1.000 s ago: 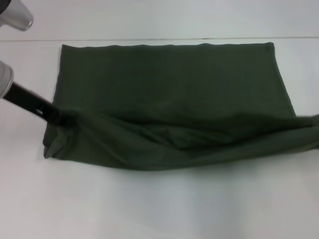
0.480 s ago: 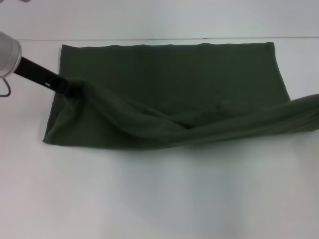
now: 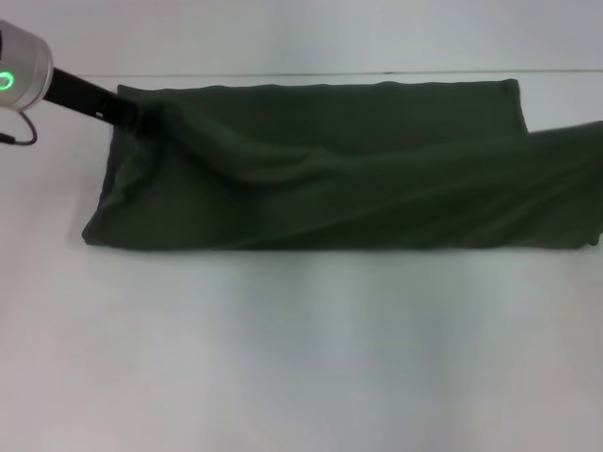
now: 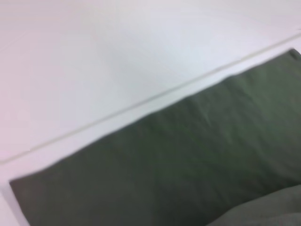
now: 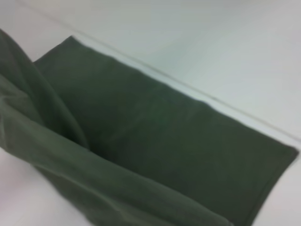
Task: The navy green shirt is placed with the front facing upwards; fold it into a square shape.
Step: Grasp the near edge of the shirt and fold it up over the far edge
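The shirt (image 3: 320, 169) lies across the far half of the white table (image 3: 301, 358), a long dark green band with its plain side up. A raised fold runs from its far left corner down and across to the right edge of my head view. Half a second ago that fold sagged low over the near half; now it is drawn back toward the far edge and covers most of the flat layer under it. My left gripper (image 3: 141, 118) has travelled from the shirt's left middle to that far left corner and pinches the cloth there, fingers closed on it. My right gripper is outside the head view; it is closed on the cloth, which rises toward it.
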